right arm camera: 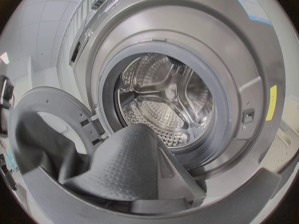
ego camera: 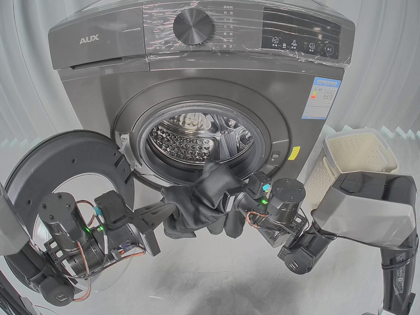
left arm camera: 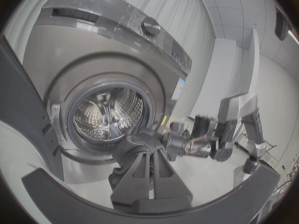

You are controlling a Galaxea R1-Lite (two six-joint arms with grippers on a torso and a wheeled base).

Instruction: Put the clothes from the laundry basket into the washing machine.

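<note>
In the head view the washing machine (ego camera: 100, 92) takes up the upper middle of the frame, its round door (ego camera: 65, 162) swung open at the lower left and the steel drum (ego camera: 192, 141) open at the centre. A black garment (ego camera: 201, 197) hangs at the centre, just below and in front of the drum's lower rim, its top corner reaching up over that rim. The left gripper (ego camera: 173, 207) meets the garment from the lower left and the right gripper (ego camera: 232, 200) from the right. The cream laundry basket (ego camera: 350, 149) stands at the right, just beside the machine. In the left wrist view the left pincer is clamped on the bunched garment (left arm camera: 137, 143) at the lower centre. In the right wrist view the garment (right arm camera: 124, 165) drapes over the right pincer across the lower centre, so I cannot tell whether that pincer is apart or together.
</note>
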